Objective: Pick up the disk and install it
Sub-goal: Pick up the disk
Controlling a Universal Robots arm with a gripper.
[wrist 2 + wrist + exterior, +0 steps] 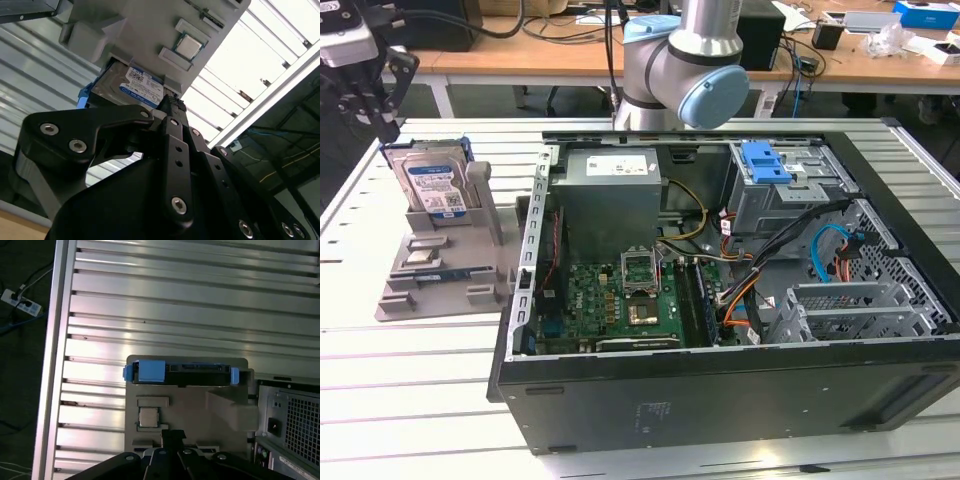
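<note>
Disk: a flat silver-grey metal drive with a blue-and-white label on its broad face and blue plastic rails along its side edges.
Disk, second wrist view: the label faces the camera, and one blue rail shows at the edge.
Disk, first wrist view: seen edge-on as a thin dark strip, with a blue rail piece at each end.
Disk position: it stands upright on edge in a slot of a grey holder. This is on the exterior view's left, well outside the computer case.
Holder: it rests on the slatted metal surface. A small square processor chip lies in a recess of the holder.
Hand: black and seen in all three views. Its fingertips look pressed together with nothing between them.
Hand to disk: the hand is near the disk's upper edge, on the exterior view's left of it, and has no hold on it.
Case: it lies open on the surface, with a grey power supply and a blue bracket on top of the metal drive cage.
Arm: its grey-and-blue joint rises behind the case.
</note>
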